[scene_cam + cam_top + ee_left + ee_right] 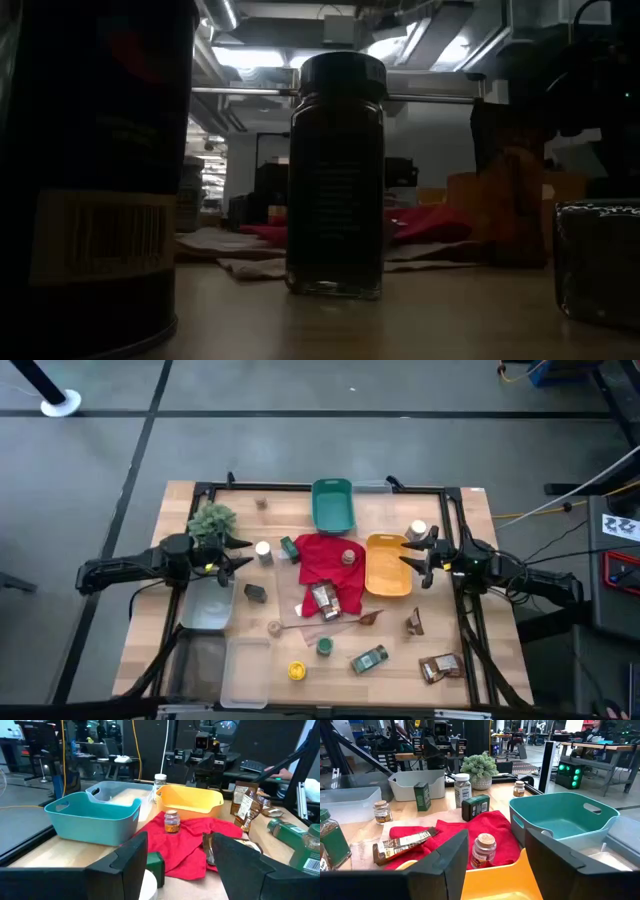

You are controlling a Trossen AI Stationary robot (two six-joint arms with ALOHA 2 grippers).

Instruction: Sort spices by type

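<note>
Wooden table (452, 610): several bins (333, 506), both tools (235, 556) (418, 561) spread apart, empty.

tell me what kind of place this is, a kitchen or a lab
Most likely a robotics lab, not a kitchen. Workbenches with monitors and gear fill the room behind, a yellow cable hangs down, and the spices lie on a wooden table between two robot arms.

Small jar (171, 821) (tan lid) on red cloth (186, 845).
</note>
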